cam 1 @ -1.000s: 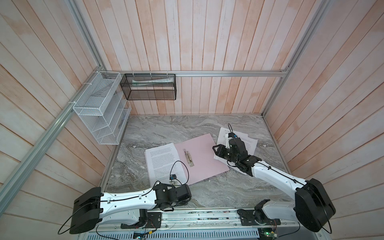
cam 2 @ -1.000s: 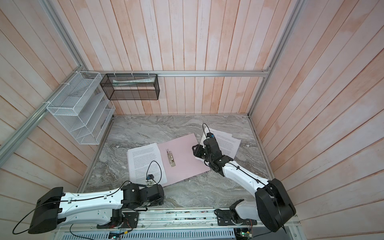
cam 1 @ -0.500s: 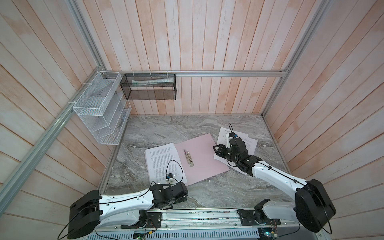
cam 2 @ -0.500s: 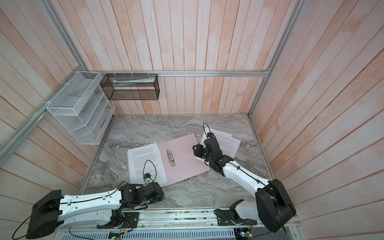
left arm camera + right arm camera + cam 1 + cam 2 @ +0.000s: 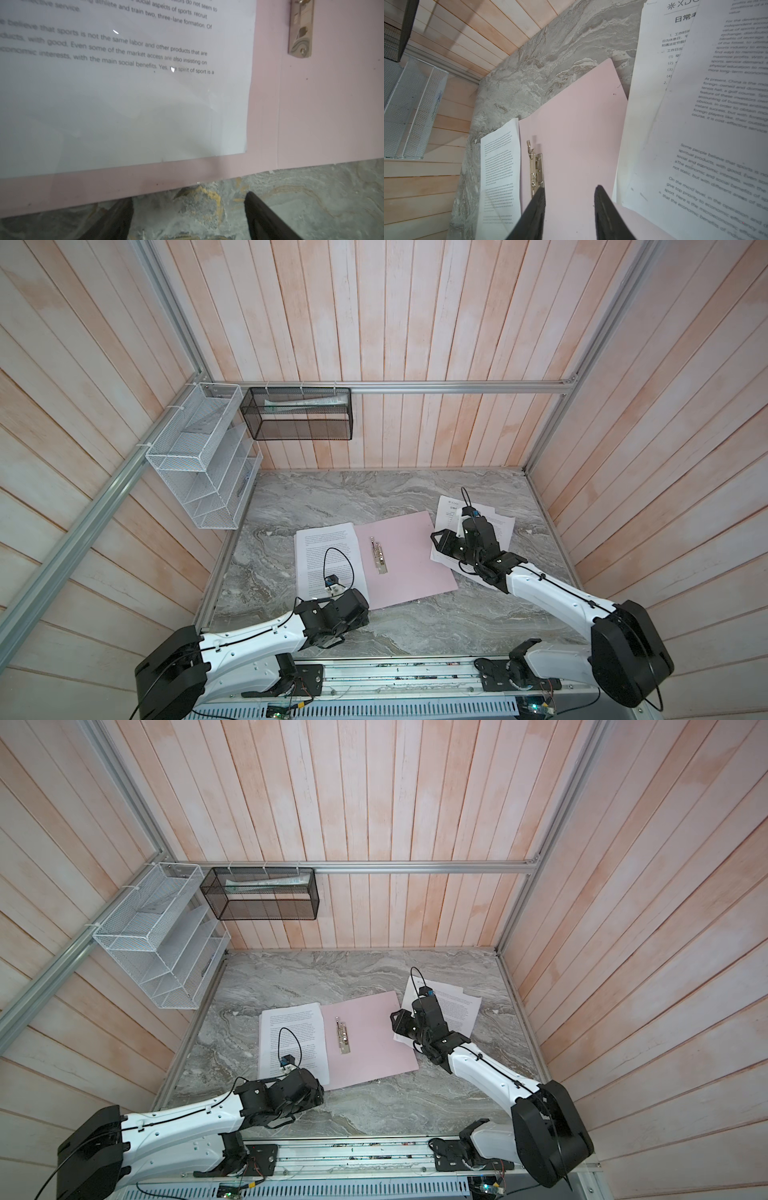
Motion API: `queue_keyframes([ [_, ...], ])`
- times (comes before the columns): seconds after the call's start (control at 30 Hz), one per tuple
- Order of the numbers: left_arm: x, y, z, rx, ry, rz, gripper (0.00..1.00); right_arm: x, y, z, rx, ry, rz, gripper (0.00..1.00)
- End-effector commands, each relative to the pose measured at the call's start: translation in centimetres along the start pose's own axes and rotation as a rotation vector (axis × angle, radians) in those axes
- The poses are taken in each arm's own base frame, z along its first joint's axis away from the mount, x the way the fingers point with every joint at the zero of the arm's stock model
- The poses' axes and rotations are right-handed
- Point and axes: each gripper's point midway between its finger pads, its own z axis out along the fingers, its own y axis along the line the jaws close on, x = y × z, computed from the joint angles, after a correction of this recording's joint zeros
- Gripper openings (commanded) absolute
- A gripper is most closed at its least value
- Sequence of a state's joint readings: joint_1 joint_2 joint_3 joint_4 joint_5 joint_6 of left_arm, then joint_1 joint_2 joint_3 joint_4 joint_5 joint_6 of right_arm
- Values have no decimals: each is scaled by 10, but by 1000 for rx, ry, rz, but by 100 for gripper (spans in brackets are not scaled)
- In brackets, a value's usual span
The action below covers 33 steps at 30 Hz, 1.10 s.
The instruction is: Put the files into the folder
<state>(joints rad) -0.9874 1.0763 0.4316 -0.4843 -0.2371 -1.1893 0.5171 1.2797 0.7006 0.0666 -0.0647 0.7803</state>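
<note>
1. One pale pink flat folder (image 5: 409, 560) (image 5: 374, 1040): lies open near the middle of the grey marbled tabletop (image 5: 374, 493), both covers flat.
2. One silver metal clip (image 5: 379, 555) (image 5: 536, 172): on the inner spine, with no paper under it.
3. One white printed sheet (image 5: 318, 556) (image 5: 124, 104): lies on the left cover with a pink margin showing beside it. Judged placed but not clipped.
4. The loose white printed sheets (image 5: 503, 526) (image 5: 695, 145), at least two, one with a bold heading: lie just beside the right cover, one corner overlapping it. Not yet in the folder.
5. The right gripper (image 5: 570, 188): over the right cover beside those sheets, fingers parted, nothing between them.
6. The left gripper (image 5: 189, 196): at the folder's near edge over bare marble, fingers spread wide, empty.
7. Status: judged partly done. The remaining sheets need moving across; clipping and closing may follow.
</note>
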Motion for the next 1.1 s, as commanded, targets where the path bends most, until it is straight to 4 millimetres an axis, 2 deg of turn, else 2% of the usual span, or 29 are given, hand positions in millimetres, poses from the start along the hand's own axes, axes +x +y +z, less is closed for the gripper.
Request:
queue_keyframes([
  [0.0, 5, 41, 11, -133, 30, 25, 86, -1, -11, -3, 33, -15, -9, 38],
  [0.1, -5, 33, 10, -103, 15, 38, 86, -8, -27, -6, 77, -47, -4, 38],
  [0.2, -10, 12, 2, -45, 23, 91, 87, -25, -57, -17, 140, -94, 5, 39],
  [0.33, -14, -21, -17, 32, 24, 161, 86, -57, -117, -43, 246, -219, 72, 41],
  [0.43, -8, -56, -36, 125, 30, 205, 87, -85, -160, -61, 366, -308, 76, 48],
  [0.5, -11, -82, -48, 187, 20, 229, 86, -103, -185, -72, 437, -367, 83, 50],
  [0.6, -29, -126, -58, 279, -48, 293, 86, -121, -218, -77, 448, -399, 166, 51],
  [0.63, -41, -144, -60, 319, -95, 323, 87, -125, -229, -75, 436, -393, 201, 51],
  [0.7, -67, -172, -59, 373, -178, 379, 87, -130, -237, -66, 349, -341, 232, 51],
  [0.77, -105, -195, -52, 402, -250, 399, 87, -133, -246, -57, 285, -327, 266, 50],
  [0.83, -130, -219, -45, 469, -280, 414, 87, -134, -256, -52, 249, -335, 300, 49],
  [0.93, -153, -254, -29, 546, -286, 473, 86, -132, -268, -46, 215, -333, 326, 47],
  [1.07, -164, -296, 1, 621, -273, 553, 84, -131, -275, -41, 134, -336, 354, 44],
])
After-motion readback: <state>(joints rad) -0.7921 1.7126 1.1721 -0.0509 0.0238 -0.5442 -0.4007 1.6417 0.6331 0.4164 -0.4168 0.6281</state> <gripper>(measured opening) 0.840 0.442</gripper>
